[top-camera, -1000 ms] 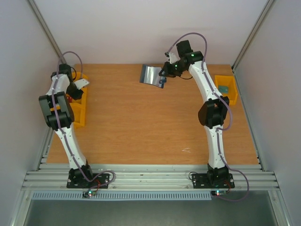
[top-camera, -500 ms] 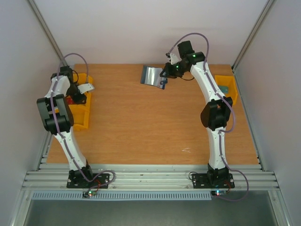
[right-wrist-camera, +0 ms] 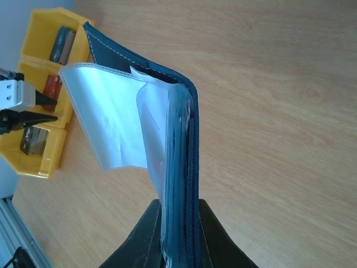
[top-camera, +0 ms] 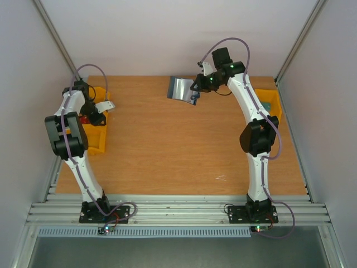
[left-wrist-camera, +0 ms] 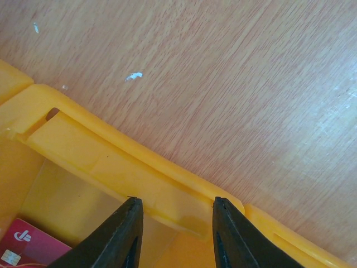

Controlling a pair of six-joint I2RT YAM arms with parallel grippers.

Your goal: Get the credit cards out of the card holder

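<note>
My right gripper [top-camera: 193, 95] is shut on the card holder [top-camera: 179, 89] and holds it above the far middle of the table. In the right wrist view the jaws [right-wrist-camera: 178, 223] clamp the dark navy cover [right-wrist-camera: 187, 128], and its clear sleeves [right-wrist-camera: 111, 117] fan open to the left. I cannot tell whether cards are in the sleeves. My left gripper [top-camera: 100, 109] is open and empty over the rim of the left yellow bin [top-camera: 95, 139]. In the left wrist view [left-wrist-camera: 174, 200] a red card with a white mark [left-wrist-camera: 25, 245] lies inside that bin [left-wrist-camera: 111, 162].
A second yellow bin [top-camera: 269, 106] stands at the table's right edge with a small grey-green thing in it. The left bin's compartments [right-wrist-camera: 39, 151] hold several small items. Side walls close in the table on the left and right.
My left gripper has shifted a little to the right and nearer, over the bin's inner rim. The right gripper holds the card holder in almost the same place.
</note>
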